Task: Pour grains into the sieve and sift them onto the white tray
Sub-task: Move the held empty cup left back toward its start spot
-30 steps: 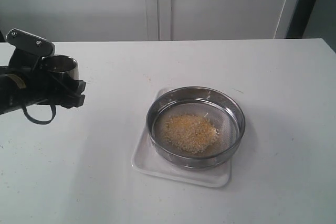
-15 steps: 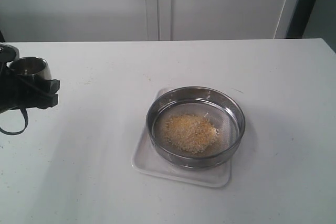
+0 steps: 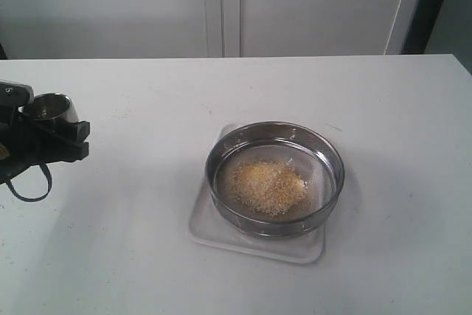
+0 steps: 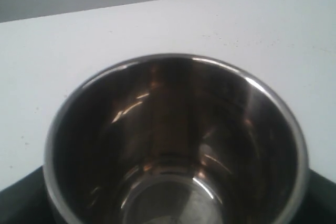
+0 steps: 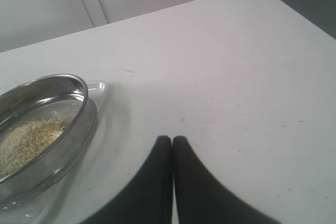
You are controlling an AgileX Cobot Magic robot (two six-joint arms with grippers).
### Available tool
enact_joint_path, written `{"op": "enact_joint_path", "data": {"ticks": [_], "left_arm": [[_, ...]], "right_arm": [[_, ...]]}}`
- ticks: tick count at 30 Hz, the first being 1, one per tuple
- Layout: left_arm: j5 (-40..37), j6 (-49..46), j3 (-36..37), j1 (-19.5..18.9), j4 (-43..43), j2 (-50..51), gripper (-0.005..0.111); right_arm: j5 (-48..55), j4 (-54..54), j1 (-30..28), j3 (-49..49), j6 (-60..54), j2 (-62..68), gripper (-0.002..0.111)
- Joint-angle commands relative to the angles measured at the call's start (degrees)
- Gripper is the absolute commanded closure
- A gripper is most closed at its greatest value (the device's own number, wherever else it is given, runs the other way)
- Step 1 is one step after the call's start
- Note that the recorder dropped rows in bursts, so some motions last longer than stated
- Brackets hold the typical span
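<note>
The sieve (image 3: 335,154) sits on the white tray (image 3: 251,245) right of the table's middle. The grains (image 3: 267,186) lie in a yellow-white heap on its mesh. At the far left, my left gripper (image 3: 74,140) is shut on a small steel cup (image 3: 50,108) held upright. In the left wrist view the cup (image 4: 173,145) fills the picture and looks empty. My right gripper (image 5: 172,141) is shut on nothing, low over bare table beside the sieve (image 5: 79,129) and the tray (image 5: 100,88). The exterior view does not show it.
The white table (image 3: 147,241) runs wide around the tray. Pale cabinet doors (image 3: 221,5) stand behind its far edge. A black cable loop (image 3: 26,186) hangs under my left arm.
My left gripper has carried the cup leftward, away from the sieve, then sunk a little. The sieve, grains and tray have not moved. The right gripper's earlier state is not shown.
</note>
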State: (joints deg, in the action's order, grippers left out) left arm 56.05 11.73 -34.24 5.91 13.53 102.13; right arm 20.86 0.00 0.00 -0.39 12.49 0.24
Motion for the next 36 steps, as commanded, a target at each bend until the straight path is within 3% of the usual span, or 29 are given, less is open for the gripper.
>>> {"op": "enact_joint_path", "data": {"ticks": [1, 20, 36], "left_arm": [[2.8, 1.44, 0.25, -2.19, 0.72, 3.41, 0.107], [7.63, 1.44, -7.08, -2.76, 8.86, 15.89, 0.107], [9.0, 3.28, -7.19, -2.76, 12.83, 16.74, 0.107]], "right_arm": [[-0.82, 0.0, 0.07, 0.39, 0.14, -0.24, 0.108], [-0.82, 0.0, 0.07, 0.39, 0.14, -0.24, 0.108], [-0.82, 0.0, 0.07, 0.39, 0.14, -0.24, 0.108]]}}
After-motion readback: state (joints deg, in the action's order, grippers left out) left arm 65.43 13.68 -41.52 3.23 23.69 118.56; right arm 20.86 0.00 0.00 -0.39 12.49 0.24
